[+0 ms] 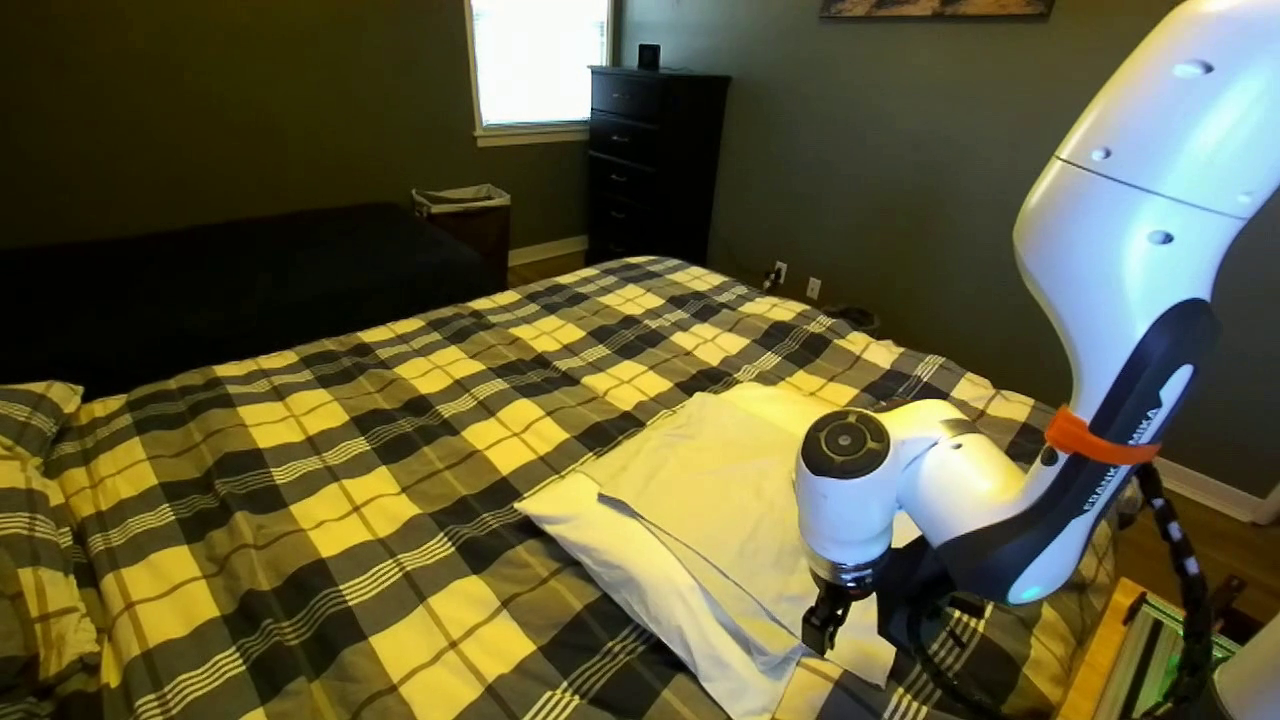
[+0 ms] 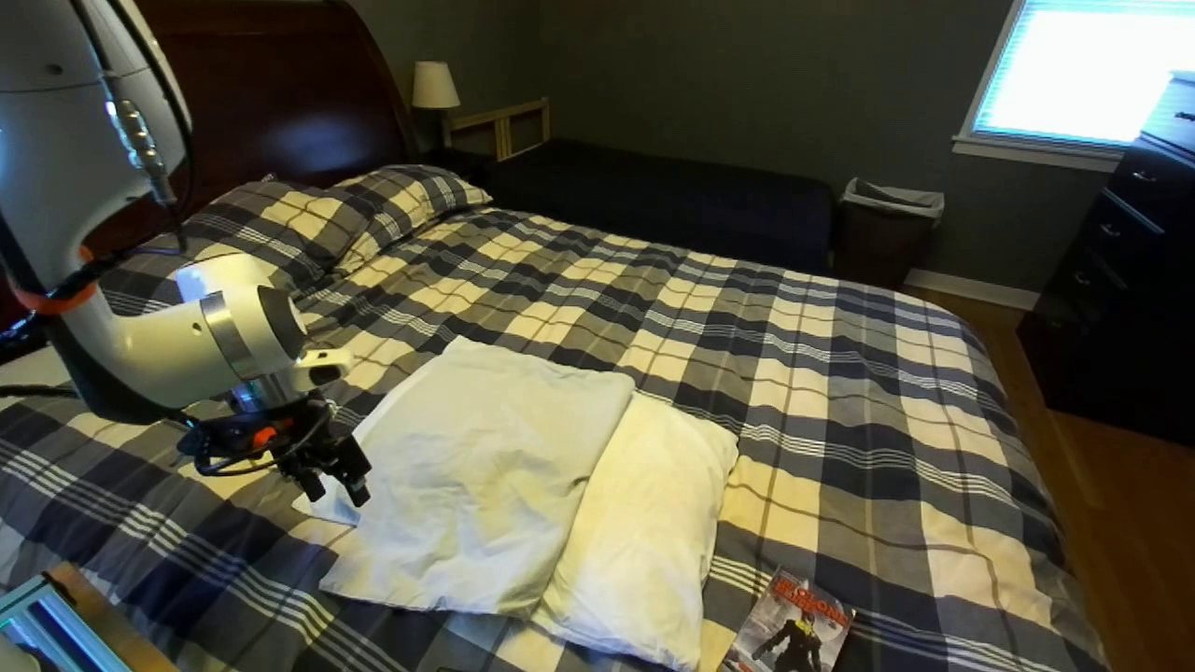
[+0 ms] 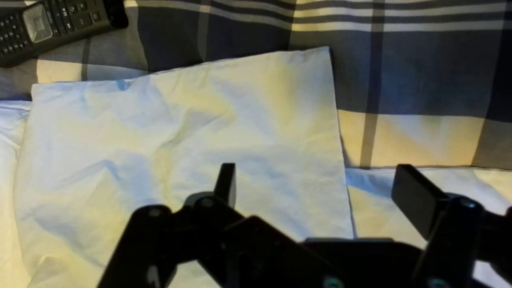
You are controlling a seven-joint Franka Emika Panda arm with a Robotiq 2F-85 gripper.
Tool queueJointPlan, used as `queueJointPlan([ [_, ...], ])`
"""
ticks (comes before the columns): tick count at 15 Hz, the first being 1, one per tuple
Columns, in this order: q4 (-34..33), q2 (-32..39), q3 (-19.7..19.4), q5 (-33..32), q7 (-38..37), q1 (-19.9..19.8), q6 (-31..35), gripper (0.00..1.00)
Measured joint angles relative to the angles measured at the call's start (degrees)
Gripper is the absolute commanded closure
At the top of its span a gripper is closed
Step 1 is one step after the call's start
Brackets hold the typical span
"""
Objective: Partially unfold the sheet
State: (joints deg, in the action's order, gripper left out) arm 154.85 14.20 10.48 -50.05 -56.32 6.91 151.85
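The sheet is a pale white folded cloth on the bed, seen in both exterior views (image 1: 700, 470) (image 2: 495, 467). Its upper layer lies askew over a wider white layer (image 2: 644, 541) that sticks out at the side. In the wrist view the sheet (image 3: 256, 120) is wrinkled, with a square corner at the upper right. My gripper (image 3: 318, 176) is open and empty above it. The upper layer's side edge runs between the two fingers, and a lower white layer shows under the right finger. In both exterior views the gripper (image 1: 822, 635) (image 2: 336, 487) is at the sheet's near edge, fingers pointing down.
The plaid bedspread (image 2: 840, 392) covers the bed under the sheet. A black remote (image 3: 60, 30) lies beside the sheet in the wrist view. A book or case with a red title (image 2: 798, 625) lies nearby. Plaid pillows (image 2: 289, 219) are at the headboard.
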Motion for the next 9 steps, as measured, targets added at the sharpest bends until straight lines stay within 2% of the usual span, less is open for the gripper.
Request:
queueJointPlan([
  [4, -2.9, 4.8, -1.6, -4.4, -5.0, 0.7, 0.0, 0.00],
  [9, -6.1, 10.9, -2.0, -5.9, -6.6, 2.7, -0.5, 0.00],
])
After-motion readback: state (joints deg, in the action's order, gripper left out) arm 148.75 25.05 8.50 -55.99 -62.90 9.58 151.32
